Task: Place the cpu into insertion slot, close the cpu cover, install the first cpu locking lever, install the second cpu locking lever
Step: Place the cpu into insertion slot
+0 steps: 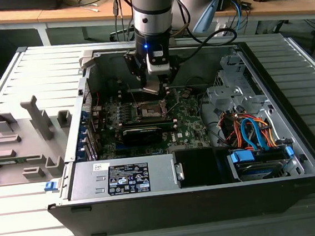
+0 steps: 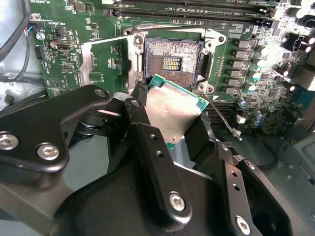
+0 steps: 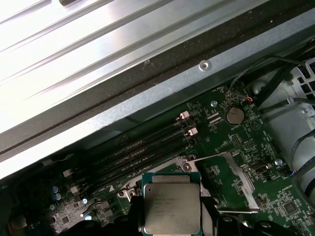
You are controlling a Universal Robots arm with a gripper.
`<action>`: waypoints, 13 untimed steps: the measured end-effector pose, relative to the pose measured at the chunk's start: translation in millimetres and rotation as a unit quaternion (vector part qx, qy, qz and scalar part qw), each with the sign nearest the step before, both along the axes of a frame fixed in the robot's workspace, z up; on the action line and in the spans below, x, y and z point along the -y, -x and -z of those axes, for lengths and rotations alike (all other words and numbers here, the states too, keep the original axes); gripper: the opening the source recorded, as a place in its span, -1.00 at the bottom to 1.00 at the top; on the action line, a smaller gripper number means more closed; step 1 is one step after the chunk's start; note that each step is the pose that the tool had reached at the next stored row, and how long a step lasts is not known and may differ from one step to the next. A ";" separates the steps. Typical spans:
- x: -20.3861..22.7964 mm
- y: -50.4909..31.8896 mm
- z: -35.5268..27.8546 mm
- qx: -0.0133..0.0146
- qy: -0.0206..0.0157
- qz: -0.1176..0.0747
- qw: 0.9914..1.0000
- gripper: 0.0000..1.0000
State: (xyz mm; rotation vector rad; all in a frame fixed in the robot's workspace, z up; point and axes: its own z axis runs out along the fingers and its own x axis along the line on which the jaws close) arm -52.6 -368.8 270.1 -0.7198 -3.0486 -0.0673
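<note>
Silver-topped flat square cpu (image 2: 174, 105), pinched in the black gripper (image 2: 170, 119), hangs near the open gold-pinned insertion slot (image 2: 172, 60); placing step, needs squaring up.

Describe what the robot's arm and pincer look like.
The arm is a silver-grey cylinder with a small blue light near the wrist. A black cable loops beside it. The pincer is matte black. Its fingers are flat linked bars with small holes and silver screws.
</note>
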 end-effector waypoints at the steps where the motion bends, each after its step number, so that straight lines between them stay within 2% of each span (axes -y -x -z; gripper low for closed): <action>1: 0.0 0.0 0.0 0.000 0.000 0.001 1.000 0.09; 13: 0.0 0.0 0.5 0.000 0.000 0.015 1.000 0.09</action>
